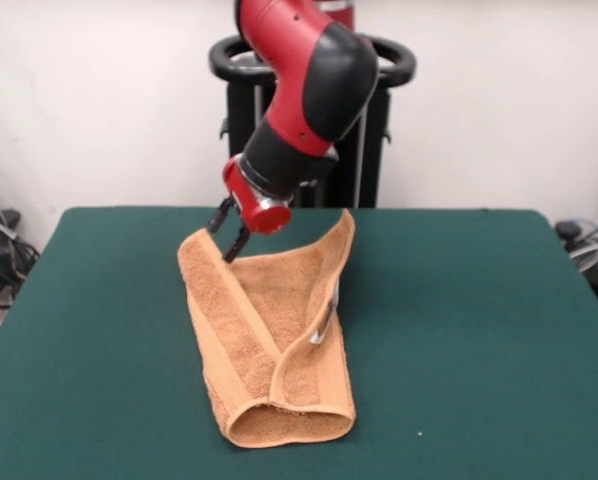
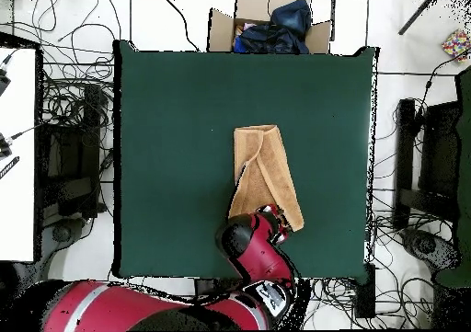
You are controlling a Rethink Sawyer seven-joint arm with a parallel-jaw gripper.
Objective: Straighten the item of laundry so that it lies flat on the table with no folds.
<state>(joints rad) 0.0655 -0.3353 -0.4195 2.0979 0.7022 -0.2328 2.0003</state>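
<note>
The orange-tan towel [image 1: 279, 330] lies on the green table [image 1: 479, 300], near its middle, as a long narrow strip. Both long sides are folded in over the centre. Its near end forms an open loop, and its far right corner stands up a little. My gripper [image 1: 220, 245] hangs from the red and black arm at the towel's far left corner. Its fingers are apart, with the tips at the cloth's edge. In the overhead view the towel [image 2: 262, 167] runs from the table's [image 2: 166, 144] centre toward the robot, and the gripper shows beside the arm's wrist.
The black pedestal [image 1: 309, 60] stands behind the table. In the overhead view a cardboard box [image 2: 267, 25] holding dark things sits beyond the far edge. Cables cover the floor on both sides, and a white bench [image 2: 17, 154] stands at the left.
</note>
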